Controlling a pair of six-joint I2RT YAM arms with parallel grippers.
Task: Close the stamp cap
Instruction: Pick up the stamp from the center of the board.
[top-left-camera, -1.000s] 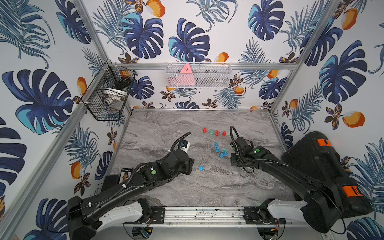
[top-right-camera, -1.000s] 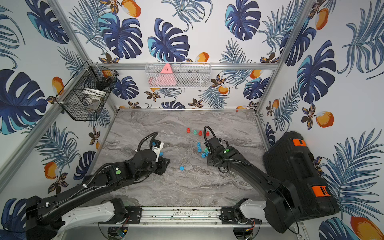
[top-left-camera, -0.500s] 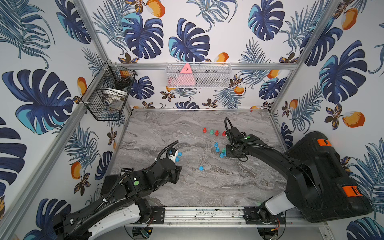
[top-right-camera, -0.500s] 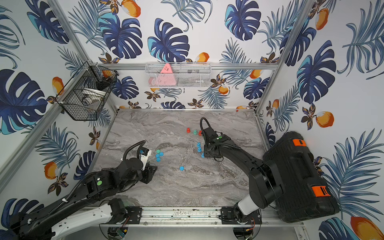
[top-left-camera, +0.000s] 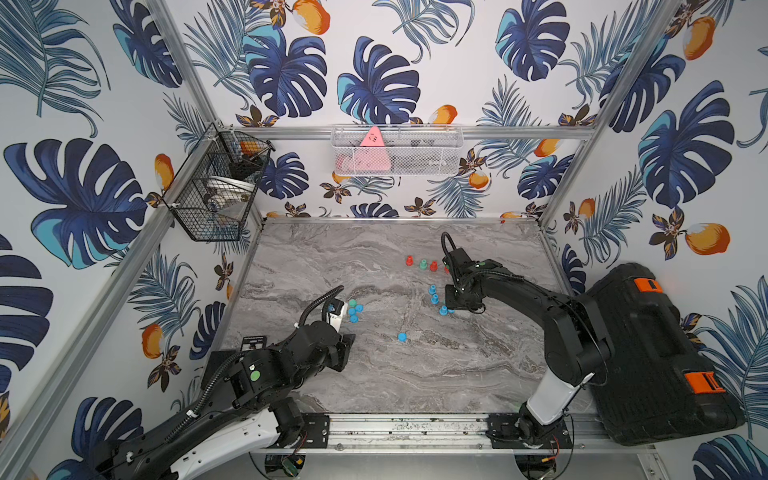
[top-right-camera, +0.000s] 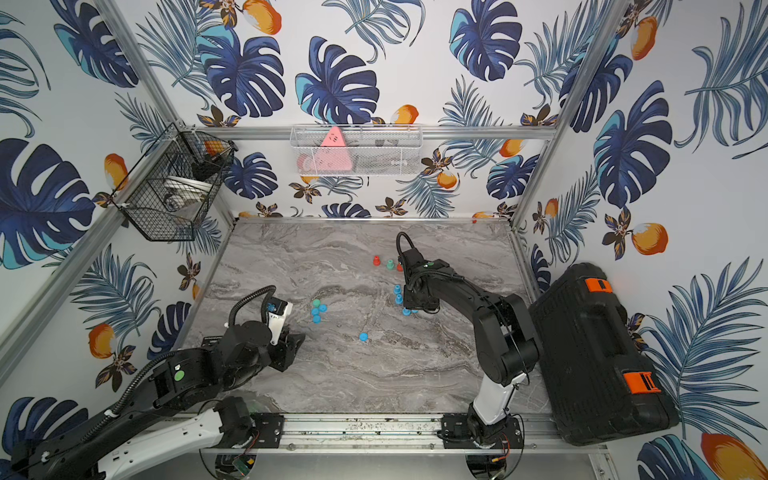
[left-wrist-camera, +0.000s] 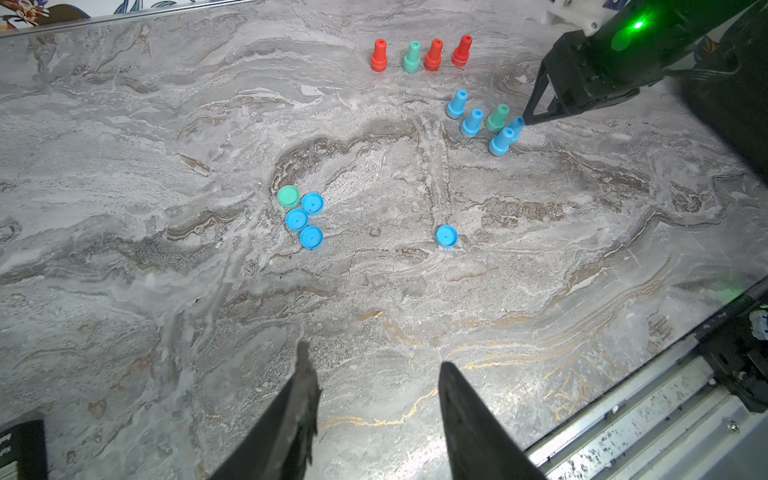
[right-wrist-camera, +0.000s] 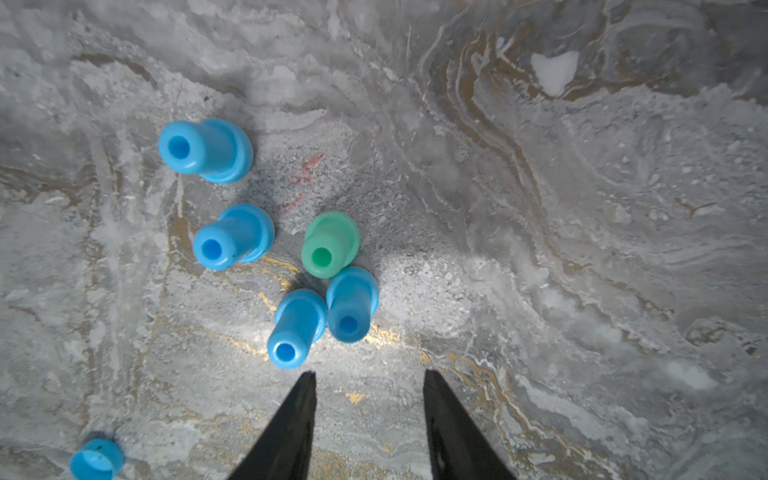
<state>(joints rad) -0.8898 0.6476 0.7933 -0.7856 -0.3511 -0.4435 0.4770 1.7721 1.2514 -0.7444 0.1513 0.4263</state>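
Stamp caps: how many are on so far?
Done, probably: the far row of four stamps, since no red caps lie loose. In hand: nothing; the right gripper hangs open beside five uncapped stamps. Left: their five loose caps, none picked up yet.

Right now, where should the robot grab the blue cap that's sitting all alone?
Probably across its round rim, straight down from above. The lone blue cap lies flat and low on the table, apart from the other caps, so both sides are free.
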